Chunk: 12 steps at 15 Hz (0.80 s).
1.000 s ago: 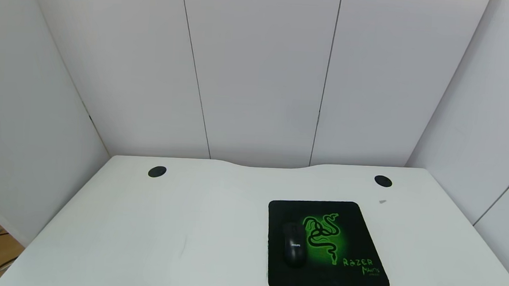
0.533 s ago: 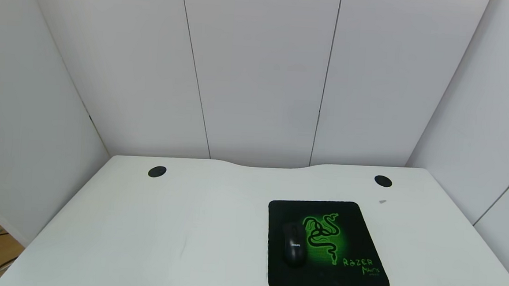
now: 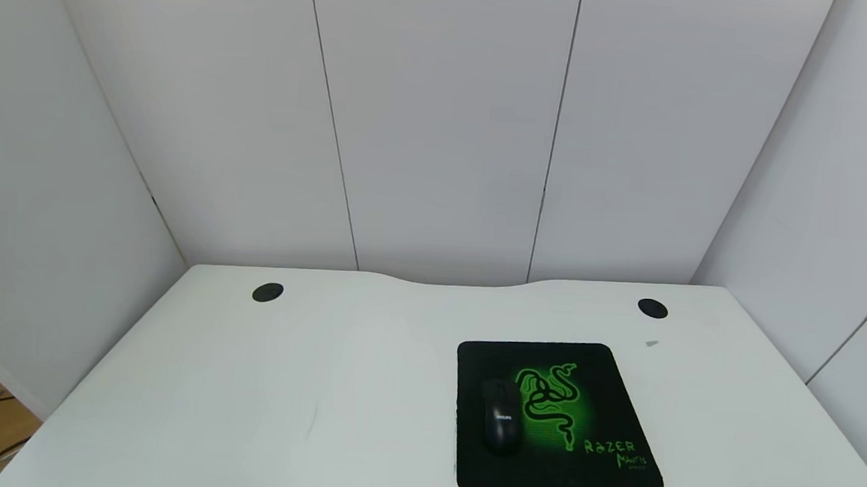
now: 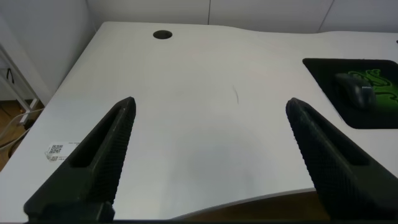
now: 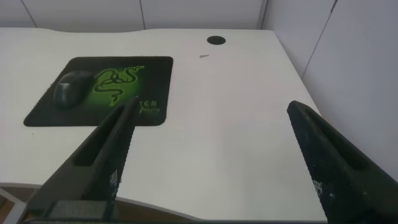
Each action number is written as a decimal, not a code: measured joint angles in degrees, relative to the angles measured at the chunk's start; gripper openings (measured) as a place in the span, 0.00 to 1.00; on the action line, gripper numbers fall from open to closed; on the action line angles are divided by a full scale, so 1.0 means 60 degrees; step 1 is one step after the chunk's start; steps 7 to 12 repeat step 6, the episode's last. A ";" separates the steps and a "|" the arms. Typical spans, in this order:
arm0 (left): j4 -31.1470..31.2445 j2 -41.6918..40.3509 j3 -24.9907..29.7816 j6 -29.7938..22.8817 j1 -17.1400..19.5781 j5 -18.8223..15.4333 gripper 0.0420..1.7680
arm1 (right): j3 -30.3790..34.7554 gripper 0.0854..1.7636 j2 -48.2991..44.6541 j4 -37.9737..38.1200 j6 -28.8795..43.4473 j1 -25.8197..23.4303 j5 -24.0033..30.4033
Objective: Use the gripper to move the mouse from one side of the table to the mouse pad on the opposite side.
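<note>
The black mouse lies on the left part of the black mouse pad with the green snake emblem, on the right half of the white table. It also shows in the left wrist view and the right wrist view. Neither gripper shows in the head view. My left gripper is open and empty above the table's near left edge. My right gripper is open and empty above the near right edge, apart from the pad.
Two round black cable holes sit near the far edge, which has a curved notch. A small grey scrap lies beyond the pad. White wall panels close in the table at the back and sides.
</note>
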 joint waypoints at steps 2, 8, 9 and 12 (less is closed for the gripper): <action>0.0000 0.0000 0.0000 0.0006 0.0000 -0.0004 0.97 | 0.0000 0.97 0.0000 0.0004 0.0000 0.0000 0.0000; 0.0008 0.0002 0.0000 0.0018 0.0000 -0.0006 0.97 | 0.0000 0.97 0.0000 0.0000 0.0004 0.0000 0.0000; 0.0008 0.0002 0.0000 0.0018 0.0000 -0.0006 0.97 | 0.0000 0.97 0.0000 0.0000 0.0004 0.0000 0.0000; 0.0008 0.0002 0.0000 0.0018 0.0000 -0.0006 0.97 | 0.0000 0.97 0.0000 0.0000 0.0004 0.0000 0.0000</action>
